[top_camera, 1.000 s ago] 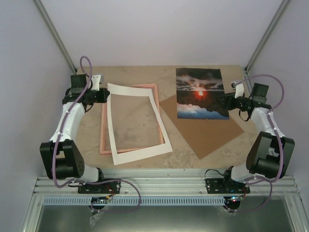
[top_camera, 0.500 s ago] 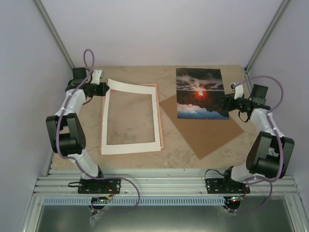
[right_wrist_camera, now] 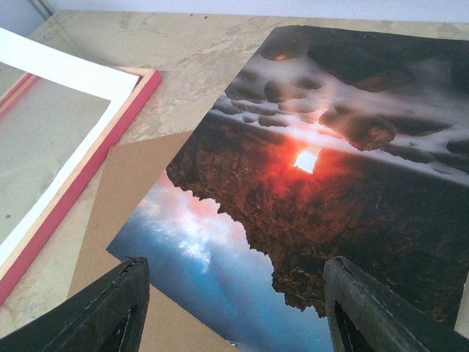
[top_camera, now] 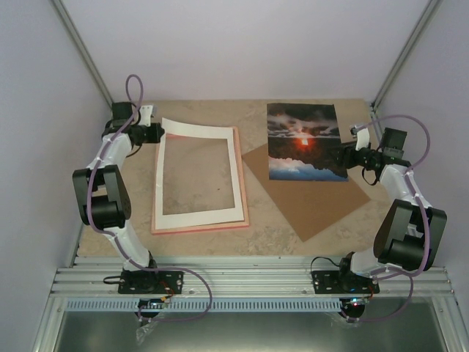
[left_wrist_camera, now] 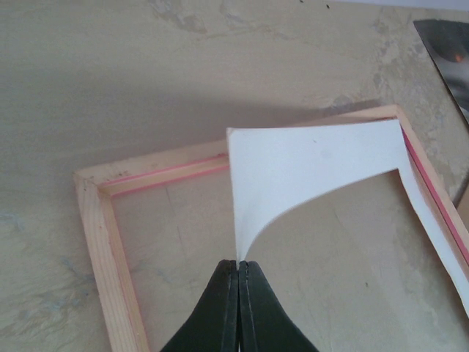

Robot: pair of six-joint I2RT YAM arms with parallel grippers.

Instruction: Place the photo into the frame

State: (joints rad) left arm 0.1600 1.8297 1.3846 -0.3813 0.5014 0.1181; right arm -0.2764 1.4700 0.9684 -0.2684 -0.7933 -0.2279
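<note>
From the top camera I see the frame [top_camera: 201, 229] lying flat at about 9 o'clock on the stone-patterned table [top_camera: 212, 110]. Its pale wood back faces up, and bright pink shows along its 3 and 6 o'clock edges. The white mat sheet [top_camera: 198, 218] lies over it and leaves most of the rails uncovered.

My left gripper [top_camera: 150, 134] is at the mat's 11 o'clock corner. In the left wrist view its black fingers [left_wrist_camera: 220, 308] are pressed together and pinch the mat's edge just below that corner. The white mat sheet [left_wrist_camera: 315, 161] curls up from there and stands clear of the frame [left_wrist_camera: 102, 242] on that side. At the 3 o'clock side it drops down inside the rail.

The photo [top_camera: 304, 143] is at about 1 o'clock on the table, well apart from the frame. The picture faces up, with the red glow in the middle and the blue-white clouds at its 6 o'clock end. That end rests on the brown backing board [top_camera: 315, 198], which lies turned like a diamond.

My right gripper [top_camera: 346, 155] is at the photo's 3 o'clock edge. In the right wrist view the right gripper [right_wrist_camera: 236, 275] has its fingers [right_wrist_camera: 117, 308] wide apart, with the photo [right_wrist_camera: 330, 183] spread between and beyond them. I cannot tell whether they touch the print. At 9 o'clock in that view are the backing board [right_wrist_camera: 124, 183], the frame's pink rail [right_wrist_camera: 95, 154] and the mat [right_wrist_camera: 66, 73].
</note>
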